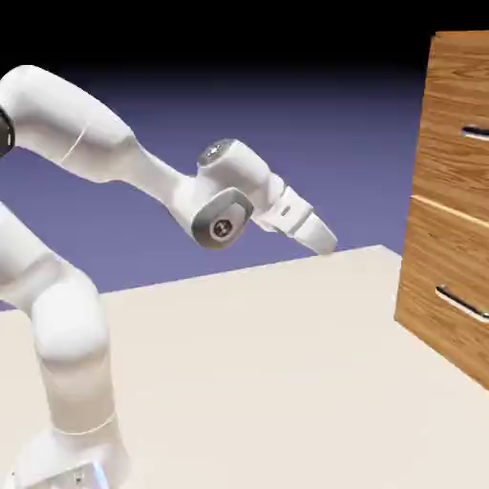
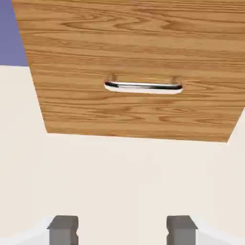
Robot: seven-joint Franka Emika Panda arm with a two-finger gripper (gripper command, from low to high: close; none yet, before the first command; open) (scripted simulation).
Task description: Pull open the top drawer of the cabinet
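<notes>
The cabinet stands at the exterior view's right, a tall brown wood-grain box cut off by the frame edge. Its top drawer looks flush with the front, and its silver bar handle shows only in part. My gripper hangs in the air well left of the cabinet, slanting down toward it and touching nothing. In the hand view, the two grey fingertips stand wide apart around bare table, so the gripper is open. That view faces the drawer front nearest the table, with its handle.
The lower drawer with a like silver handle sits under the top one. The cream table stretches from my base to the cabinet's foot. The white arm arches over the table's left part.
</notes>
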